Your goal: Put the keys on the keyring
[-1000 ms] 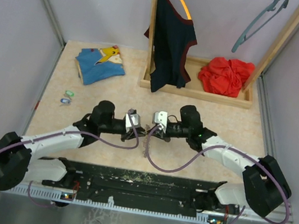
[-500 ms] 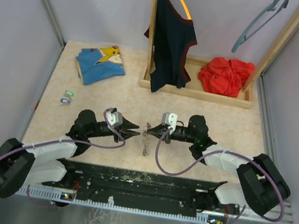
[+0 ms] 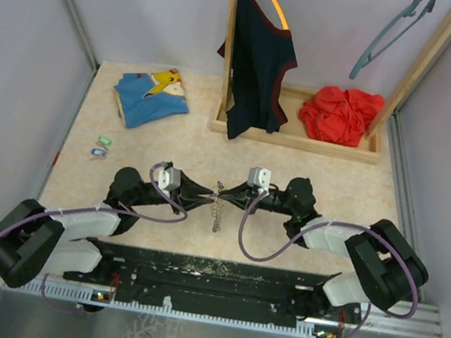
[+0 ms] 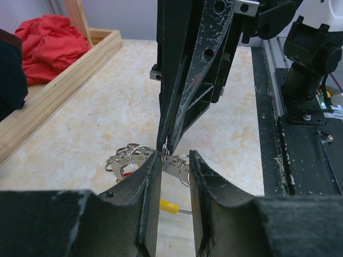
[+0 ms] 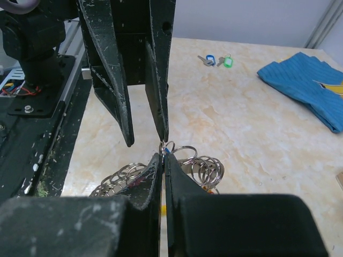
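The keyring point(image 4: 130, 157) is a bunch of several thin metal rings with metal tags, a yellow piece point(image 4: 170, 205) and a small red piece, hanging over mid-table point(image 3: 218, 212). My right gripper point(image 5: 164, 152) is shut on one of its rings, lifting that ring's top edge. My left gripper point(image 4: 174, 156) faces it tip to tip, open, and its fingers point(image 5: 159, 80) straddle the pinched ring and a tag. The keys lie far off at the left of the table point(image 3: 101, 146): the blue head point(image 5: 209, 59) beside the mint green head point(image 5: 228, 62).
A folded blue cloth point(image 3: 150, 95) lies at the back left. A wooden rack point(image 3: 299, 138) at the back holds a red cloth point(image 3: 341, 114) and a hanging dark top point(image 3: 260, 59). The black base rail point(image 3: 208, 278) runs along the near edge.
Both arms have stretched out flat. My left gripper pulled back, then came right to meet the ring that the right gripper holds. The right gripper stayed shut.
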Action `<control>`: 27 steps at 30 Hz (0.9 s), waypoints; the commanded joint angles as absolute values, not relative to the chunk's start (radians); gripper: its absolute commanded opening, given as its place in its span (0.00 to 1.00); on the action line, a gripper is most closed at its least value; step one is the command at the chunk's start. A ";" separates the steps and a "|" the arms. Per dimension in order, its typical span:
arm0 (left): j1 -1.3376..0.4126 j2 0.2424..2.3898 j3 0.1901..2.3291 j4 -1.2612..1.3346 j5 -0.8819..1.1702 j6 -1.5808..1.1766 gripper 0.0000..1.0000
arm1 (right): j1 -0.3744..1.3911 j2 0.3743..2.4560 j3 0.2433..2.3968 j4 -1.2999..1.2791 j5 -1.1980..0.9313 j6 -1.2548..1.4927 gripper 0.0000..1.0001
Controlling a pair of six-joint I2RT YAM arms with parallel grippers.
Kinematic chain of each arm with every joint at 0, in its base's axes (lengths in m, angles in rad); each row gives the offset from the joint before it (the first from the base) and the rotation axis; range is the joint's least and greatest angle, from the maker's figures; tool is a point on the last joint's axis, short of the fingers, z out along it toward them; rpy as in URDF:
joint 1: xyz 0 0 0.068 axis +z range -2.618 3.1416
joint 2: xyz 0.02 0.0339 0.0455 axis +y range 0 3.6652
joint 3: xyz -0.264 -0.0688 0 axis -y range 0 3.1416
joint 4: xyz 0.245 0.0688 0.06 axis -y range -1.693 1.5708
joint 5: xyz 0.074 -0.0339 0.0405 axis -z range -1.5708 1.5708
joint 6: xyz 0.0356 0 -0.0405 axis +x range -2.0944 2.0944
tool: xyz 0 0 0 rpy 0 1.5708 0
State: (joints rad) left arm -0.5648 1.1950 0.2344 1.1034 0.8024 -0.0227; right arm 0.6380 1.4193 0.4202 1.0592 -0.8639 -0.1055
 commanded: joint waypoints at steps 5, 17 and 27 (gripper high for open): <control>-0.560 1.194 0.225 1.144 0.854 -0.020 0.28 | 0.630 1.427 0.430 1.185 -0.902 -0.067 0.00; -0.560 1.244 0.252 1.138 0.864 -0.021 0.24 | 0.629 1.442 0.439 1.212 -0.938 -0.045 0.00; -0.560 1.269 0.258 1.143 0.802 -0.024 0.27 | 0.629 1.454 0.448 1.221 -0.960 -0.034 0.00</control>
